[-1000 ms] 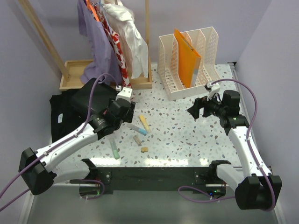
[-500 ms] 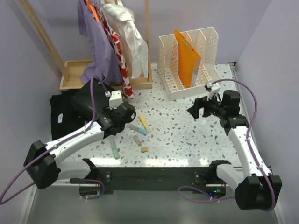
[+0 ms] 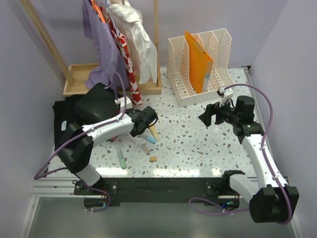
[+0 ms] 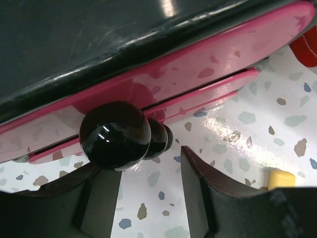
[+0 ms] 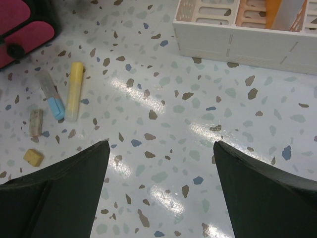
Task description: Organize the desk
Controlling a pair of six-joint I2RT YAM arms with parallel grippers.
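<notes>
The desk (image 3: 188, 141) is a white speckled tabletop. On it lie a yellow marker (image 3: 153, 131), a blue-capped marker (image 3: 147, 138), a green marker (image 3: 121, 158), a beige piece (image 3: 145, 148) and a small yellow block (image 3: 153, 159). My left gripper (image 3: 147, 119) is open and empty, low over the desk beside the yellow marker. In the left wrist view it (image 4: 148, 198) faces a black-and-pink case (image 4: 198, 64) with black round knobs (image 4: 115, 135). My right gripper (image 3: 205, 118) is open and empty above bare desk (image 5: 161, 188); the markers (image 5: 74, 90) lie to its left.
A white file organizer (image 3: 178, 59) with an orange folder (image 3: 198, 59) stands at the back right. A wooden rack with hanging clothes (image 3: 121, 44) and a wooden tray (image 3: 79, 74) are at the back left. Folded black cloth (image 3: 64, 124) lies at the left edge.
My left arm has folded down and its gripper has moved lower, near the black case and the markers. The right arm has not moved.
</notes>
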